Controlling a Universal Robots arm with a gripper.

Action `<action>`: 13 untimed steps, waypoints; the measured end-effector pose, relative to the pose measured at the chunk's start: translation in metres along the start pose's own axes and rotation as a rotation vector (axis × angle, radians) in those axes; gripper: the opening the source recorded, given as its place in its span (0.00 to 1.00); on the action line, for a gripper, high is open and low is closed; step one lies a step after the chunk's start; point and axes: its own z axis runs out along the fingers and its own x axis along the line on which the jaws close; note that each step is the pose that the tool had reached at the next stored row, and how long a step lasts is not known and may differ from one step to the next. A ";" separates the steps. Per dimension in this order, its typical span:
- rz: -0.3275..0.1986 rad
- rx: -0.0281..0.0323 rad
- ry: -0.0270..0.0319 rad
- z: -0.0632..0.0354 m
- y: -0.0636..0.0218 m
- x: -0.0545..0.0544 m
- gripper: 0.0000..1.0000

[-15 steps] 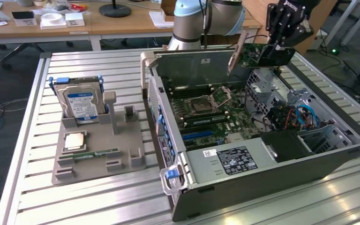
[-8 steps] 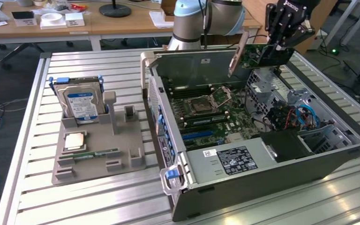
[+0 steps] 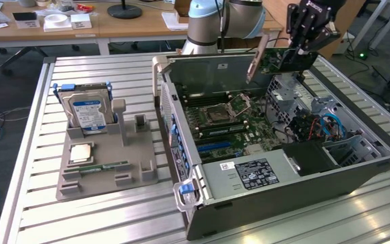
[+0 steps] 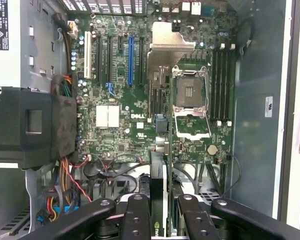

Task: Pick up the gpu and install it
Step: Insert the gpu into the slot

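End effector (image 3: 298, 53) is clamped on the gpu (image 3: 271, 61), hanging over the open case (image 3: 283, 198). I'd square the card to the blue slot (image 4: 130, 60) and lower slowly. From the wrist it's edge-on, so alignment's hard to judge.

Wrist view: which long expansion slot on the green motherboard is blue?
The long blue plastic slot: the other long slots beside it are black, and a white slot lies farther along.
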 end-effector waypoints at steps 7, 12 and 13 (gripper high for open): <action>0.000 0.0023 -0.0005 0.0007 0.0021 0.000 0.26; 0.000 0.0024 -0.0007 0.0008 0.0037 0.000 0.26; 0.000 0.0024 -0.0007 0.0008 0.0038 0.000 0.26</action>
